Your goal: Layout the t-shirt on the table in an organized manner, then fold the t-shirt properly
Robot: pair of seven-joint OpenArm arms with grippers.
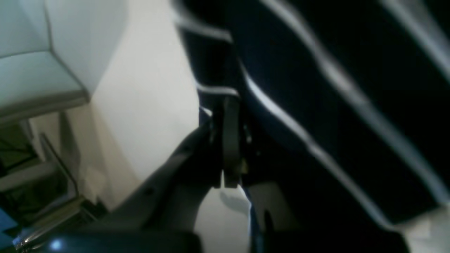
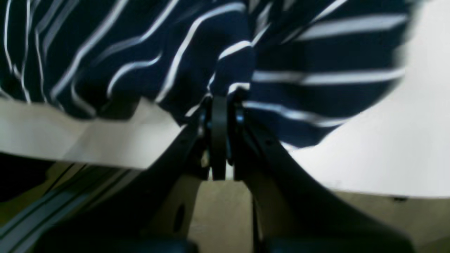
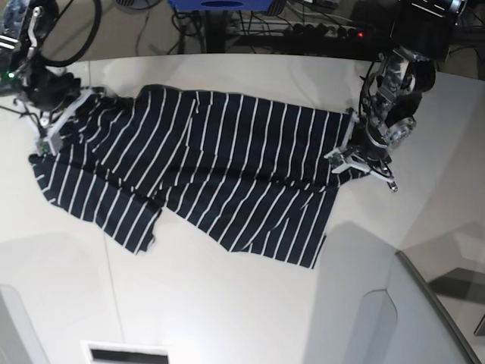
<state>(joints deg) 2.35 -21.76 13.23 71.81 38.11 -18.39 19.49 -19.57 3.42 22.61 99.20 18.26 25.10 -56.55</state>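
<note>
The t-shirt (image 3: 220,167), dark navy with thin white stripes, lies stretched across the white table (image 3: 227,303) between my two arms. At the shirt's right end in the base view, my left gripper (image 3: 342,159) pinches its edge. In the left wrist view that gripper (image 1: 226,105) is shut on a fold of the striped t-shirt (image 1: 316,88). On the shirt's left end my right gripper (image 3: 49,140) is shut on the cloth. The right wrist view shows its fingers (image 2: 219,105) closed on a bunched bit of t-shirt (image 2: 175,52) near the table edge (image 2: 105,154).
A pale grey moulded seat or panel (image 3: 394,318) rises at the table's near right corner, also seen as a seat (image 1: 35,70) in the left wrist view. Cables and a power strip (image 3: 326,30) lie behind the table. A dark slot (image 3: 125,354) sits at the front edge.
</note>
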